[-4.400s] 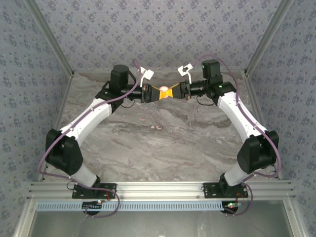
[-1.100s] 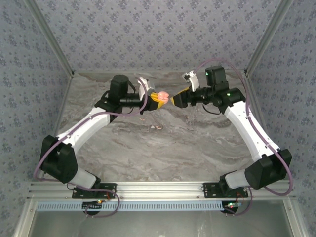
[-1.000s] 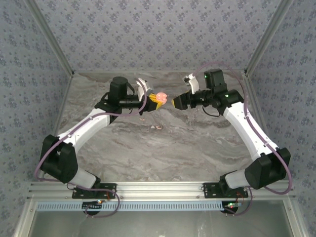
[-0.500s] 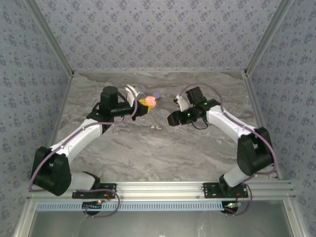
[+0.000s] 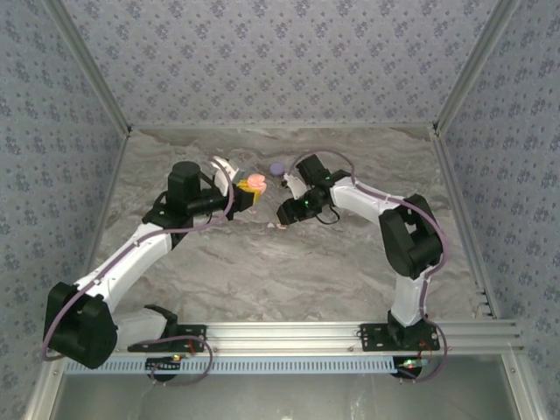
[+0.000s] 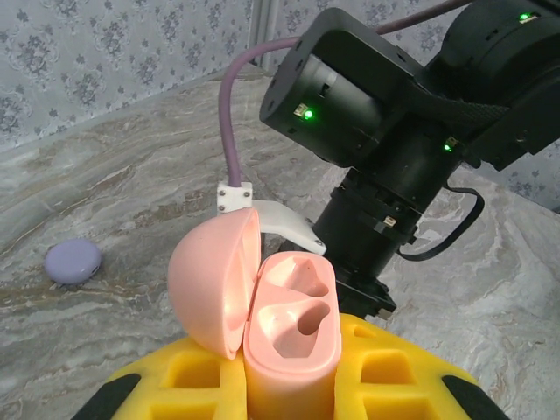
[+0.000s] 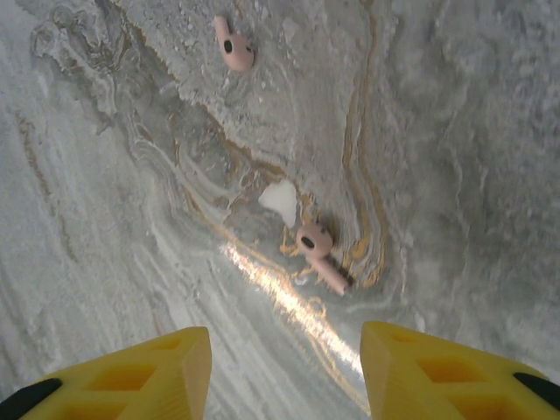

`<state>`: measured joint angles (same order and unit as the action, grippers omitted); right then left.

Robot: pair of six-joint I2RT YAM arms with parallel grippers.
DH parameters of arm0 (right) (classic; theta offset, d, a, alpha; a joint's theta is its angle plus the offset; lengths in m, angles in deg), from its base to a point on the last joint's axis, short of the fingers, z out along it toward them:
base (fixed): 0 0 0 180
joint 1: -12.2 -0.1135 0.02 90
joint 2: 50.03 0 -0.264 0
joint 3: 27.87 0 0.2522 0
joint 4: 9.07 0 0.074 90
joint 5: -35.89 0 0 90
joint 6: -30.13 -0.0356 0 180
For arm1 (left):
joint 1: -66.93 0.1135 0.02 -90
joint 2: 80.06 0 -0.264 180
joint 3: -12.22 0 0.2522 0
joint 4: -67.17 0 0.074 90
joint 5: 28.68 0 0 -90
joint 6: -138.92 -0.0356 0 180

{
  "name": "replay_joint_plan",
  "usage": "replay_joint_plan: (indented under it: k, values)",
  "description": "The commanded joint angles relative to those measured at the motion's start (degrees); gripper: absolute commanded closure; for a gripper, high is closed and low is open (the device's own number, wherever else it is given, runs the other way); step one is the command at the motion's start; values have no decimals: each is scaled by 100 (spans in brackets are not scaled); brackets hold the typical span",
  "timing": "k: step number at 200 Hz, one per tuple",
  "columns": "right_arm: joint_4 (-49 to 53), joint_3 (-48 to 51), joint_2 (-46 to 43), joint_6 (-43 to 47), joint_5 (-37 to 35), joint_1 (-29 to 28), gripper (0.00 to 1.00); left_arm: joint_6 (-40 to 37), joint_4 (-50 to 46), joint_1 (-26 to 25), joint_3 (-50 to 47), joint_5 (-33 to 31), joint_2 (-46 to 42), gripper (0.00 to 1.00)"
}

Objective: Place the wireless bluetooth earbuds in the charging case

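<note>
My left gripper [image 5: 248,187] is shut on a pink charging case [image 6: 289,324], held upright between its yellow pads. The lid is swung open to the left and both wells are empty. The same case [image 5: 255,182] shows above the table's back middle. My right gripper [image 5: 284,213] points down at the table just to the right of it, open with nothing between its yellow fingers [image 7: 131,376]. Under it a pink earbud [image 7: 317,249] lies on the marble, ahead of the right gripper [image 7: 284,376]. A second pink earbud [image 7: 234,45] lies farther off.
A round purple case [image 5: 277,168] lies closed on the table behind the grippers, also at the left in the left wrist view [image 6: 73,261]. A small white patch [image 7: 280,199] sits beside the nearer earbud. Patterned walls close in the back and sides.
Both arms have swung left and the grippers have parted. The left one carried the open case along. The right gripper came down over the earbuds and its jaws have widened.
</note>
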<state>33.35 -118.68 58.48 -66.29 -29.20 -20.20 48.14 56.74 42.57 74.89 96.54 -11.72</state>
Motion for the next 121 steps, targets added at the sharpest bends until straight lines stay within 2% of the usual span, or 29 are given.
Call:
replay_joint_plan:
  k: [1,121]
  values:
    - [333,-358,278,266,-205,-73,50,-50,-100,45,-12,-101,-199,88]
    - [1031,-1378,1275,628,-677,-404,55,-101,-298,107,-178,-174,-487,88]
